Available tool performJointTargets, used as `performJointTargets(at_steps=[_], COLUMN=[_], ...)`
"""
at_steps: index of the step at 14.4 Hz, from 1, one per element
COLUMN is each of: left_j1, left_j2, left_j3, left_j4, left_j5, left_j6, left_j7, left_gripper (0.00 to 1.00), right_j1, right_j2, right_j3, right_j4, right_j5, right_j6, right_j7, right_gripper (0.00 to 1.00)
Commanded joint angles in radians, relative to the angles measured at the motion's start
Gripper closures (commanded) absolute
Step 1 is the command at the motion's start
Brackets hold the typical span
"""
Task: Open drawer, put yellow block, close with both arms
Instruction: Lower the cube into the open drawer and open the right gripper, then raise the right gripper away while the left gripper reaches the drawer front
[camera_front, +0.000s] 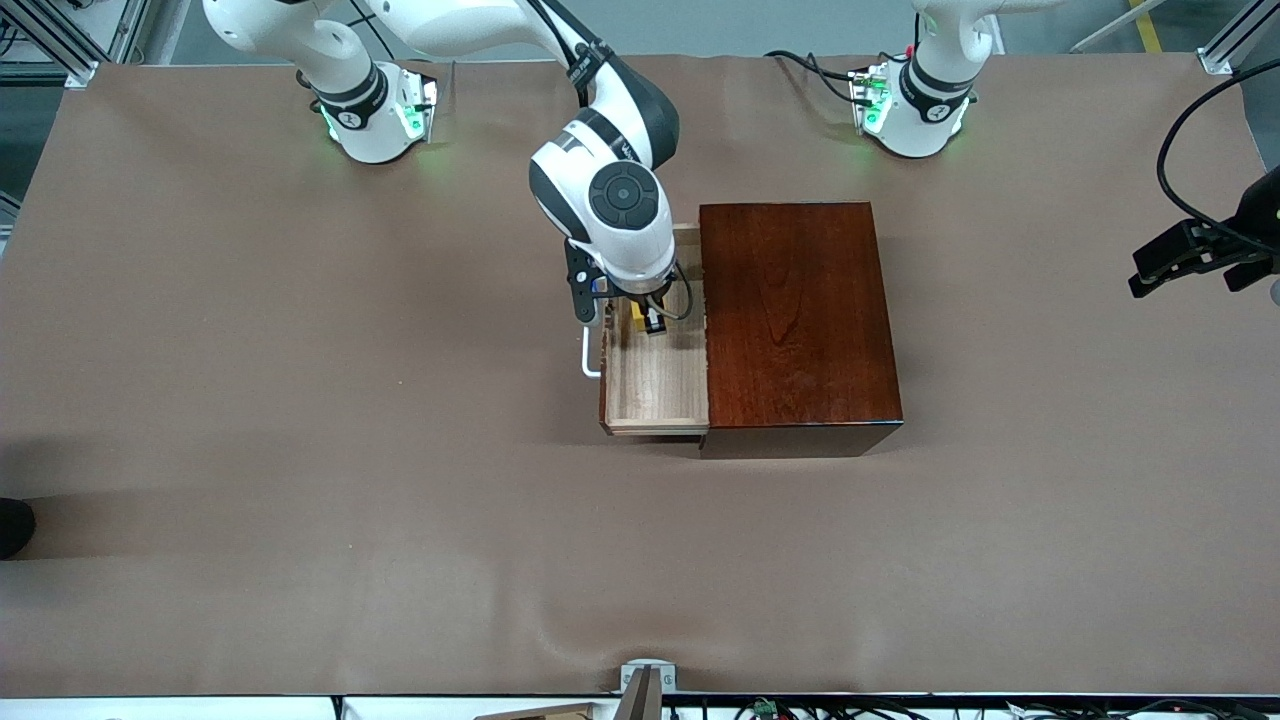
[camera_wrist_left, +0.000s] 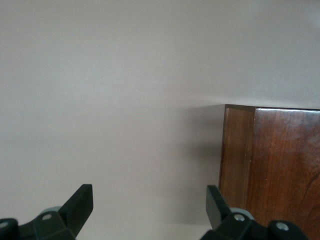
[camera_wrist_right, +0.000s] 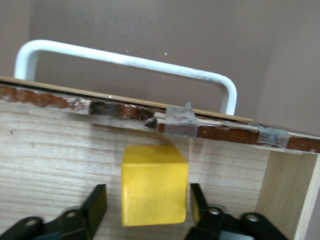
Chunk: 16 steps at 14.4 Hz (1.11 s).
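The drawer (camera_front: 655, 395) is pulled out of the dark reddish-brown wooden box (camera_front: 795, 320), toward the right arm's end of the table. Its pale interior (camera_wrist_right: 50, 160) and white handle (camera_front: 588, 355) show; the handle is also in the right wrist view (camera_wrist_right: 125, 59). The yellow block (camera_wrist_right: 154, 184) rests on the drawer floor, partly hidden under the wrist in the front view (camera_front: 640, 315). My right gripper (camera_wrist_right: 147, 205) is down in the drawer, open, its fingers either side of the block with a gap on one side. My left gripper (camera_front: 1180, 268) is open, empty, and waits over the left arm's end of the table.
The left wrist view shows an edge of the wooden box (camera_wrist_left: 280, 165) beside my left gripper (camera_wrist_left: 148, 205) and bare brown table covering. A black cable (camera_front: 1175, 130) loops above the left gripper.
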Motion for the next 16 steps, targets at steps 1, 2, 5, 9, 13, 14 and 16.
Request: performJointTargets(at_steps=[1,2,5,9,13,14,16], left_j1=[0.005,0.005,0.005,0.000,-0.010,-0.012,-0.044], left_j2=[-0.009,-0.012,-0.010,-0.009,-0.001,0.007,0.016], left_j3=[-0.009,-0.014,-0.014,-0.017,-0.020,-0.021,-0.026], left_j4=[0.010,0.010,0.010,0.012,0.012,0.012,0.013], left_j5=[0.019,0.018,0.012,0.004,0.001,0.002,-0.011], left_j6=[-0.001,-0.001,-0.001,-0.004,-0.001,-0.001,-0.001], left_j7=[0.017,0.006,0.007,0.003,0.004,0.003,0.004], left_gripper=[0.00,0.00,0.00,0.00,0.00,0.00,0.00], right_j1=[-0.006,-0.018,-0.060,-0.119,-0.167,-0.185,-0.218], right_j2=[0.008,0.004,0.002,-0.004,-0.050,-0.064,-0.093], right_j3=[-0.009,-0.007,-0.007,0.000,-0.001,0.000,-0.001], right_j4=[0.050,0.056,0.126,0.202,0.213,0.213,0.213], right_j5=[0.001,0.006,0.010,0.015,0.016,0.016,0.018], right_j6=[-0.017,-0.025,-0.120,-0.229,-0.306,-0.322,-0.368], right_j7=[0.010,0.010,0.007,-0.055,-0.165,-0.191,-0.277], right_gripper=[0.00,0.00,0.00,0.00,0.00,0.00,0.00])
